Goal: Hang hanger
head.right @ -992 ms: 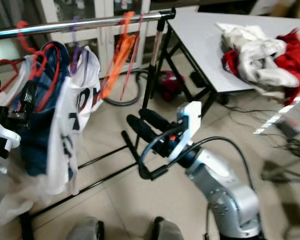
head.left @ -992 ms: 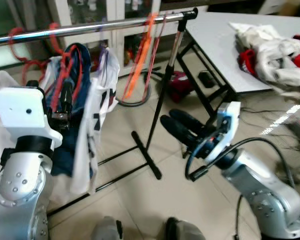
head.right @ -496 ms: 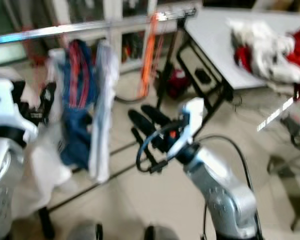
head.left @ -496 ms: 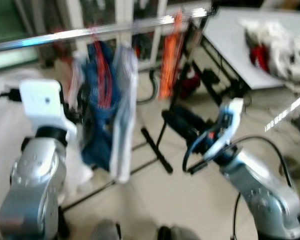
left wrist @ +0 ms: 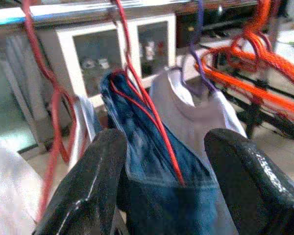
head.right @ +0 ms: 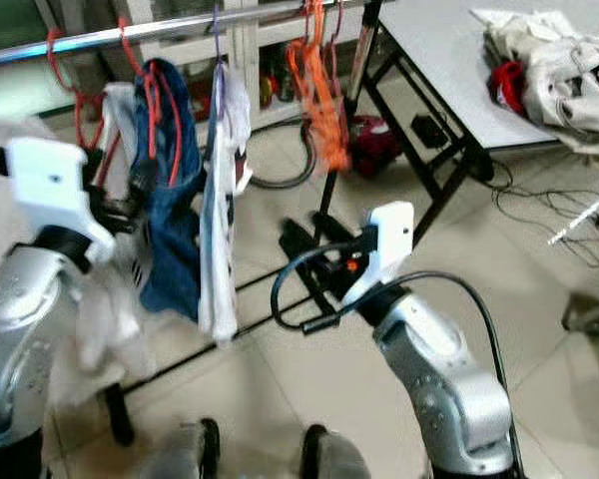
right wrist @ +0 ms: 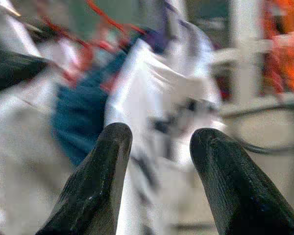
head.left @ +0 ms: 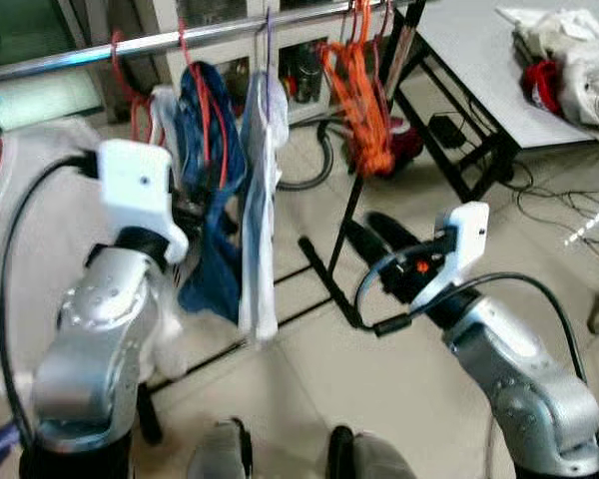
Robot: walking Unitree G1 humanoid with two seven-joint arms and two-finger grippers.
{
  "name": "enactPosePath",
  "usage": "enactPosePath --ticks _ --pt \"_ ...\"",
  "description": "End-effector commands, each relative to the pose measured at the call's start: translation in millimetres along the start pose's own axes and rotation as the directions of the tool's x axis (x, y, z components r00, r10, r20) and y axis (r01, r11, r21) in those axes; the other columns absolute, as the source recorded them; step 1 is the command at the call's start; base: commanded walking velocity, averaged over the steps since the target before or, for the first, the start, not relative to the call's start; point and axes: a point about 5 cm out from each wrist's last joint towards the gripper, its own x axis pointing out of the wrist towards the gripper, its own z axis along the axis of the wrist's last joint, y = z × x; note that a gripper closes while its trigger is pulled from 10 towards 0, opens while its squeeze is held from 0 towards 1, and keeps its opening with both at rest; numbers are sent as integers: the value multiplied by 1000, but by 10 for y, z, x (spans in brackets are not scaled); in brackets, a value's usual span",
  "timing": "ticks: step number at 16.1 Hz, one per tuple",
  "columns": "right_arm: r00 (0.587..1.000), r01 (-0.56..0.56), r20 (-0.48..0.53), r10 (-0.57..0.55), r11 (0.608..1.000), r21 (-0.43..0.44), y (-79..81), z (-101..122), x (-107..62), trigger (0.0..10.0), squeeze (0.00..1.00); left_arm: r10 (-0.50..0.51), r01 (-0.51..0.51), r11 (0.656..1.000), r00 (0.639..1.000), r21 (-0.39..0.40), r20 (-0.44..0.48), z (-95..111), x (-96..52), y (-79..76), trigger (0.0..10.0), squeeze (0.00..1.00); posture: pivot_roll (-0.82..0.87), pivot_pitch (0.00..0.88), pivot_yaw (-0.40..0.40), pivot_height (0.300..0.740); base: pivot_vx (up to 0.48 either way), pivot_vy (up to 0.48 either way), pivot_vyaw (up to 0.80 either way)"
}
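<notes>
A metal rail (head.left: 100,52) carries red hangers (head.left: 132,72), one with blue jeans (head.left: 205,150), a purple hanger with a white shirt (head.left: 263,190), and a bunch of empty orange hangers (head.left: 359,90). My left gripper (left wrist: 166,142) is open, level with the jeans. In the left wrist view the jeans' red hanger wire (left wrist: 152,117) runs between and beyond the fingers. My right gripper (head.left: 381,232) is open and holds nothing, low beside the rack's upright post (head.left: 364,170). It points at the white shirt (right wrist: 166,83).
A grey table (head.left: 479,60) stands to the right with a pile of white and red clothes (head.left: 574,60). The rack's black foot bar (head.left: 324,284) lies on the tiled floor. Cables (head.left: 554,195) trail under the table. A white fabric mass (head.left: 20,190) hangs at the left.
The whole picture has shifted, so the camera moved. The rail and clothes now sit more to the centre, the orange hangers hang bunched together, and both grippers stay open.
</notes>
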Motion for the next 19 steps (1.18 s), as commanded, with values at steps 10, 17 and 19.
enactPosePath --ticks 10,17,19 --pt "968 250 5 -251 961 -118 -224 -101 -141 10000 545 74 -74 997 997 -6 -8 -212 -42 74 10000 0 38 79 -44 740 -150 0 80" --pt "985 168 59 -163 980 -103 -115 4 103 10000 0 149 -150 988 988 38 29 -114 -13 248 10000 0 65 86 -79 740 460 0 686" --pt "988 150 56 -145 984 -92 -111 15 127 10000 0 151 -152 988 988 29 26 -116 -1 247 10000 0 63 91 -80 740 480 0 0"
